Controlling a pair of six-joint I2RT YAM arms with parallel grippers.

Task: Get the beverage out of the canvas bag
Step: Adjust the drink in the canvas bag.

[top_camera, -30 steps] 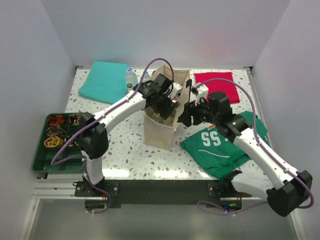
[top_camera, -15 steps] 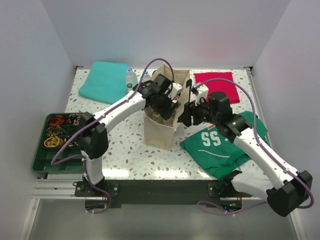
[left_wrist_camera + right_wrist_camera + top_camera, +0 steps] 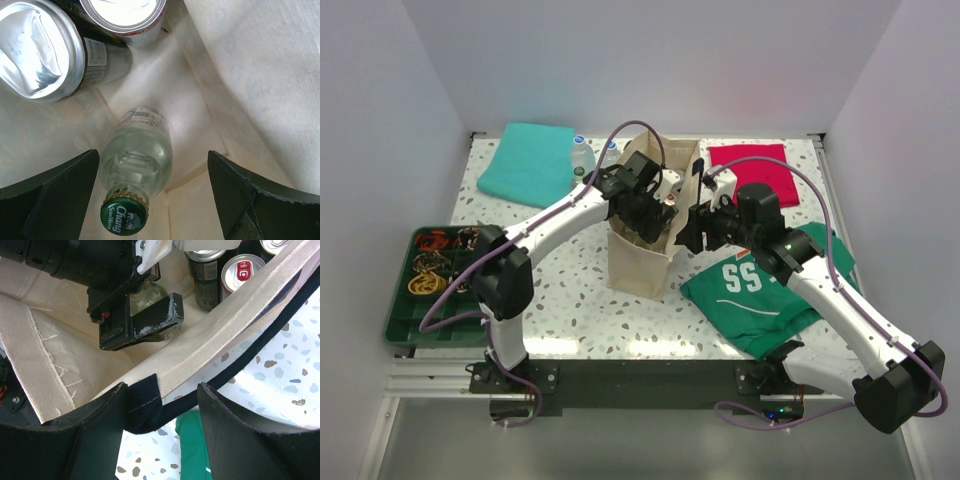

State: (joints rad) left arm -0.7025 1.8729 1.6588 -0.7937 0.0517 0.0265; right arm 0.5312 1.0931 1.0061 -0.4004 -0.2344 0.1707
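The bag (image 3: pixel 640 265) stands up on the bench (image 3: pixel 570 290), between the two arms. A green shirt (image 3: pixel 760 295) lies just beside it on the right.

The left pincer (image 3: pixel 152 160) is down inside the bag. It is wide open and holds nothing. A glass bottle (image 3: pixel 137 155) with a green cap lies tilted on the bag's floor, right between the two fingers. Two cans (image 3: pixel 40 50) stand near it.

The right pincer (image 3: pixel 162 390) is at the bag's top edge. It is partly open. The edge and a dark strap (image 3: pixel 142 407) sit between its fingers.
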